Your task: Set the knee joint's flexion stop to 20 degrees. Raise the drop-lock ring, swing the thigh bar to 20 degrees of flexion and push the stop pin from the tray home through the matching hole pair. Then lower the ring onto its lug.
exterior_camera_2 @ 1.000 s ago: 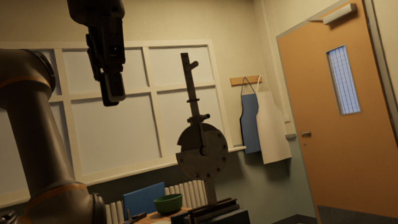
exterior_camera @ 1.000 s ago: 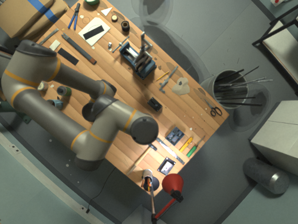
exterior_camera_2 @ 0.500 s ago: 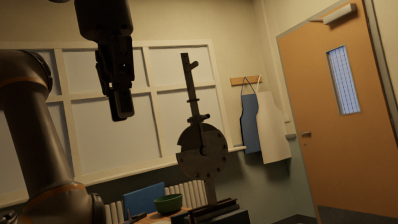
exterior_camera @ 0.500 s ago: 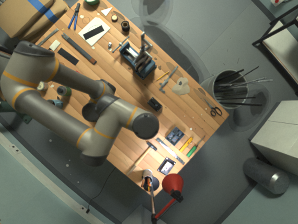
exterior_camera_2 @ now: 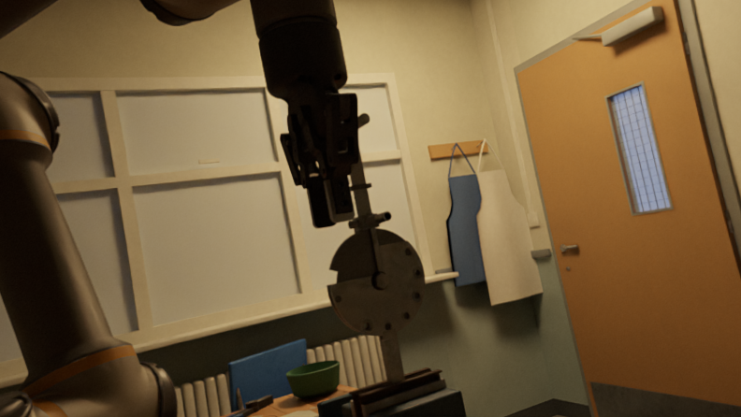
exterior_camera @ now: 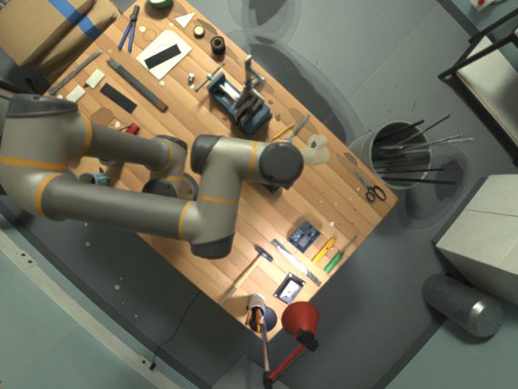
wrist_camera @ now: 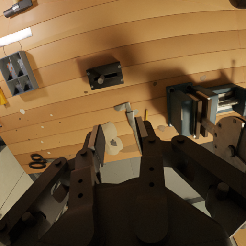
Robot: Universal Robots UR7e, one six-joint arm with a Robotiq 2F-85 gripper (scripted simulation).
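The thigh bar [exterior_camera_2: 359,181] stands nearly upright above the round joint disc [exterior_camera_2: 377,282], right beside my fingers. The drop-lock ring [exterior_camera_2: 368,221] sits low on the bar, just above the disc. The disc has holes around its rim, and its lower bar is clamped in the blue vice [exterior_camera: 240,105] [wrist_camera: 189,111]. The stop pin [wrist_camera: 101,79] lies in its black tray [wrist_camera: 105,75] on the bench, below and ahead of me. My gripper [exterior_camera_2: 332,215] [wrist_camera: 119,136] hangs high over the bench, next to the thigh bar. It is partly open and holds nothing.
A grey compartment box [wrist_camera: 18,71] [exterior_camera: 303,236] sits beyond the tray. Scissors [exterior_camera: 375,192] lie near the bench edge, a putty-like lump [wrist_camera: 111,141] and a caliper [wrist_camera: 130,117] below my fingers. A bin of rods [exterior_camera: 402,152] stands off the bench. A green bowl [exterior_camera_2: 312,377] sits behind the vice.
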